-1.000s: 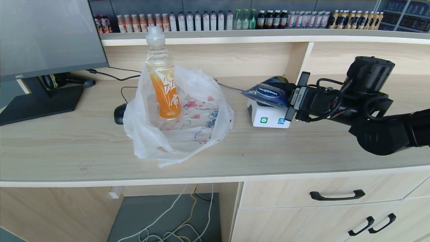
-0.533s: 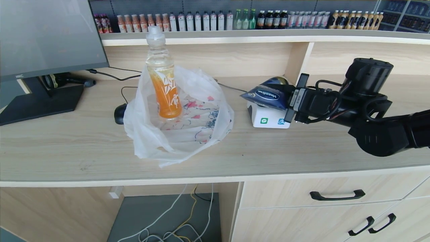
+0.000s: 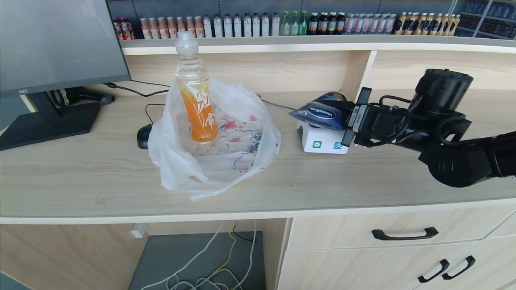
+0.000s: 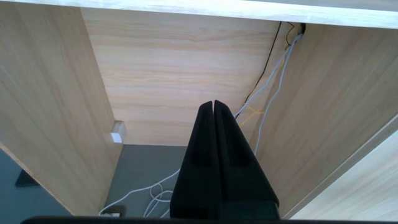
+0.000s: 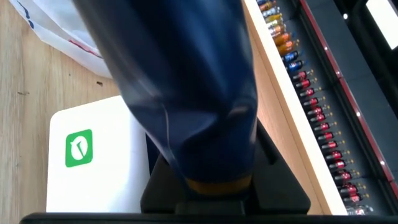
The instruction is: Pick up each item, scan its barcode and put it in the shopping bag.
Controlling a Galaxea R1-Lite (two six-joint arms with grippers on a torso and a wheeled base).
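Three cameras: one high, two close.
The head camera looks forward and down over the whole counter (image 3: 363, 177). The right wrist camera sits tight against the tube (image 5: 186, 81), looking down past it; both show the white box (image 5: 93, 168) and the bag (image 3: 169, 157). The left wrist camera looks under the counter at wood and cables (image 4: 273, 68), seen too at the head view's lower middle.

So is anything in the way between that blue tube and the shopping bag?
Nothing visible. The blue tube, held in the right pincer over the scanner box, has bare counter between it and the shopping bag. An orange bottle stands inside.
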